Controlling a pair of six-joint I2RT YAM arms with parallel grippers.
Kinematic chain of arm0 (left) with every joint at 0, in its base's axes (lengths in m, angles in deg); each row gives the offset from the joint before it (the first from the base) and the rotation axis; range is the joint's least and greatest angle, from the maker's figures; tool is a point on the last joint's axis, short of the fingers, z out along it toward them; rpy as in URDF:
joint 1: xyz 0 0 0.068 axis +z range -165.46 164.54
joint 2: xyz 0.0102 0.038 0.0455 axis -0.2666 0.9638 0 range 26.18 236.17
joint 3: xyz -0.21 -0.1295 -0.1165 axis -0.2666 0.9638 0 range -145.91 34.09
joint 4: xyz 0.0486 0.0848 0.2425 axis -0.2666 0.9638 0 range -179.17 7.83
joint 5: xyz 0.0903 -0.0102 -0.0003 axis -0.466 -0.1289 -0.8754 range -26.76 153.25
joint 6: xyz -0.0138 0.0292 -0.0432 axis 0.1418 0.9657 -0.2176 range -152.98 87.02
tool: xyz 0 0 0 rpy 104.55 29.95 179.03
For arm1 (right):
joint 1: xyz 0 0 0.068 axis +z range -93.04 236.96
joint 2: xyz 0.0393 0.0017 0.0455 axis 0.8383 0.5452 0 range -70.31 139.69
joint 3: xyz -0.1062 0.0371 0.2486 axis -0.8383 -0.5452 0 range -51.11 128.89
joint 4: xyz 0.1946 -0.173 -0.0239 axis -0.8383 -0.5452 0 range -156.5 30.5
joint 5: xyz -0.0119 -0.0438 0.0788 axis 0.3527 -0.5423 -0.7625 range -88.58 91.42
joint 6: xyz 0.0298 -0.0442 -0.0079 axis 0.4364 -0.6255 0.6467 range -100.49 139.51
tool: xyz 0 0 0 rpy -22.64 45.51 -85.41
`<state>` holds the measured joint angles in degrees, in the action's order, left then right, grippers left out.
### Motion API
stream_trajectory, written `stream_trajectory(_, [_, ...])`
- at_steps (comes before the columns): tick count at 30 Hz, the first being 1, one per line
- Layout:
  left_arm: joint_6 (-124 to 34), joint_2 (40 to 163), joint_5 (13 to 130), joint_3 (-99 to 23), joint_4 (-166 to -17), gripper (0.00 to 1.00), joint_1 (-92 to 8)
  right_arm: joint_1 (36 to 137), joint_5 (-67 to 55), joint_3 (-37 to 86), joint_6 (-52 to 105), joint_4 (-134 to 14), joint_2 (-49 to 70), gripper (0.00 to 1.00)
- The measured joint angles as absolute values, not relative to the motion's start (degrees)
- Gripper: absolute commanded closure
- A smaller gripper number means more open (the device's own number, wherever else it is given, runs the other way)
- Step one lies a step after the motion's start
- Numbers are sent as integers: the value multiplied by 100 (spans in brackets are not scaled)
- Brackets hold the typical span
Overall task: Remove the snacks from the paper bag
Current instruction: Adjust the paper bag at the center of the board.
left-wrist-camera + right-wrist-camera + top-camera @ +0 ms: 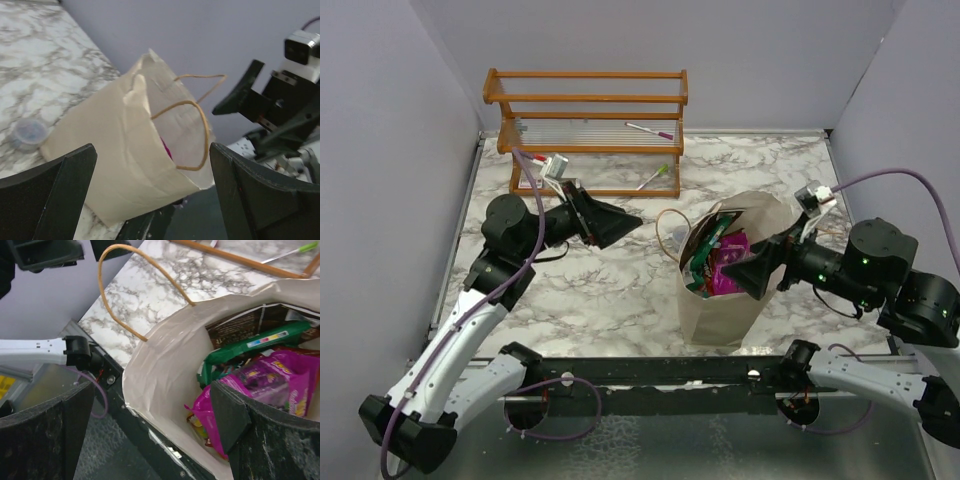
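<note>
The cream paper bag stands upright right of centre, mouth open. Inside it lie snacks: a magenta packet, a green one and a dark brown one. The right wrist view shows the magenta packet and the green packet close up. My right gripper is open at the bag's mouth. Both fingers are above the bag, touching neither the magenta packet nor the bag's wall. My left gripper is open and empty, left of the bag, apart from it.
A wooden rack with pens stands at the back. A small clear cup sits on the marble beside the bag. One of the bag's tan string handles loops out to the left. Grey walls close in both sides.
</note>
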<state>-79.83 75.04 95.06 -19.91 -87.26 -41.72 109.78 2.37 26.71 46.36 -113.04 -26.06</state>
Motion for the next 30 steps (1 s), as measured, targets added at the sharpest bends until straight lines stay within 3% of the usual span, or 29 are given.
stream_trajectory(5, [-8744, 7805, 10579, -1462, -10352, 1, -4214, 10978, 639, 2787, 4651, -11494, -2831, 1])
stream_trajectory(13, [-9170, 8472, 10944, -1493, -11216, 3, -4649, 10978, 873, 2822, 4830, -11564, -3091, 1])
stream_trajectory(23, [-9238, 8645, 10784, -1523, -11360, 18, -5263, 10978, 928, 2824, 4878, -11553, -3121, 1])
stream_trajectory(30, [-9133, 8826, 10568, -1733, -11393, 43, -5460, 10978, 932, 2859, 4878, -11536, -3095, 1])
